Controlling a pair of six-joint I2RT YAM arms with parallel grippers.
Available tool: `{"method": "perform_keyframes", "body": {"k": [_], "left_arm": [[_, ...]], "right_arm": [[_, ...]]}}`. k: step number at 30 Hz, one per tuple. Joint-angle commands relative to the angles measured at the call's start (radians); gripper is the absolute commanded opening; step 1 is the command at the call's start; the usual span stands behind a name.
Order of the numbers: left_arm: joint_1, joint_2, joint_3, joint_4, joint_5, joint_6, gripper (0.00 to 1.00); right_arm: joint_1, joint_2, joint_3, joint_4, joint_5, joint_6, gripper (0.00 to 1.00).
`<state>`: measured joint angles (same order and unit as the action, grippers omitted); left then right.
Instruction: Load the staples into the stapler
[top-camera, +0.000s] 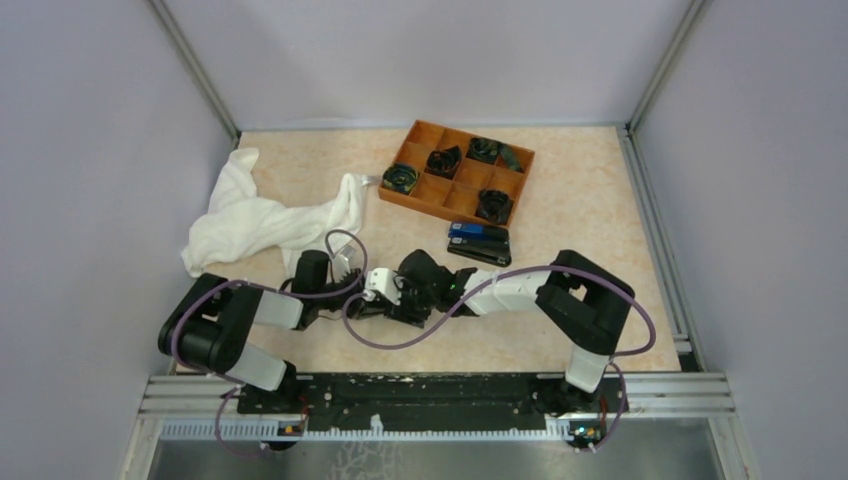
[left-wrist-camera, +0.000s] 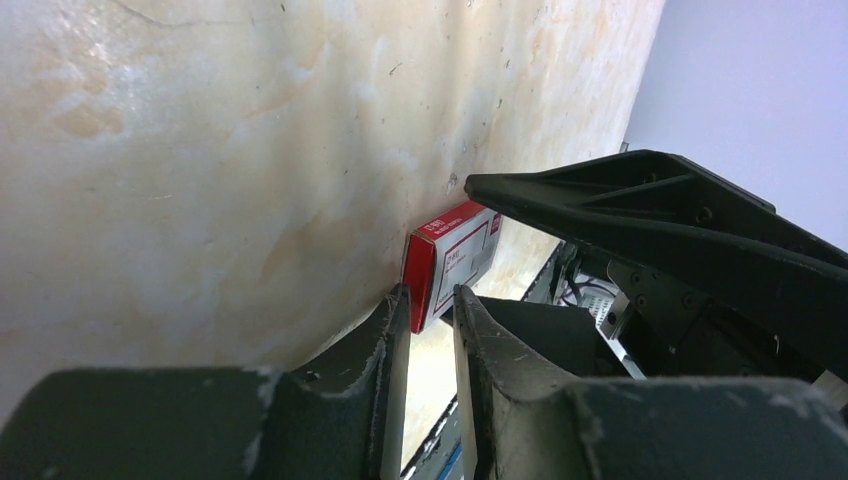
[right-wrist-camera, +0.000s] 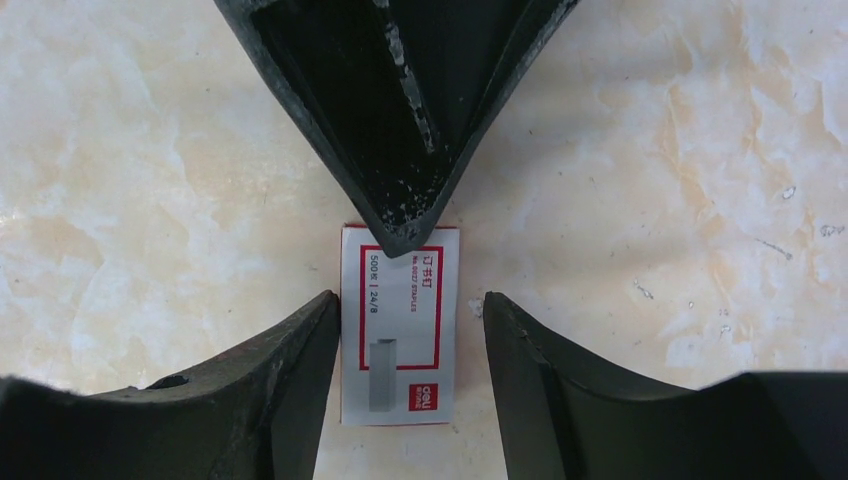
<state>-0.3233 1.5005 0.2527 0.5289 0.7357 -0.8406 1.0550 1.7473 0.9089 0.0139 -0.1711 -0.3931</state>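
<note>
Staples carton (right-wrist-camera: 400, 340), white with a red-framed label, lies flat on the table (top-camera: 600, 220), on the arm-base side of the wooden compartment tray (top-camera: 398, 160) and a bit to its left. Right gripper (right-wrist-camera: 410, 300) straddles it, jaws spread: one finger at the carton's long edge, the other standing off with a gap. Left gripper (left-wrist-camera: 430, 295) is turned on its side, tip over the carton's end, fingers nearly together with a thin slit; can't tell if they pinch it. Blue-and-black stapler (top-camera: 480, 243) sits just on the near side of the tray. White towel (top-camera: 260, 215) lies left of the tray, its end just beside it.
</note>
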Motion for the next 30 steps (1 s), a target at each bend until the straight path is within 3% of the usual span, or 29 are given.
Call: {"method": "perform_keyframes", "body": {"k": [1,30], "left_arm": [[0.006,-0.004,0.008,-0.009,0.005,0.017,0.28],[-0.001,0.095,-0.013,0.151,0.079,-0.056,0.21]], "right_arm": [[-0.008,-0.030,-0.036,-0.106,0.039,-0.013,0.56],[-0.008,0.036,-0.005,-0.072,-0.048,-0.023,0.46]]}}
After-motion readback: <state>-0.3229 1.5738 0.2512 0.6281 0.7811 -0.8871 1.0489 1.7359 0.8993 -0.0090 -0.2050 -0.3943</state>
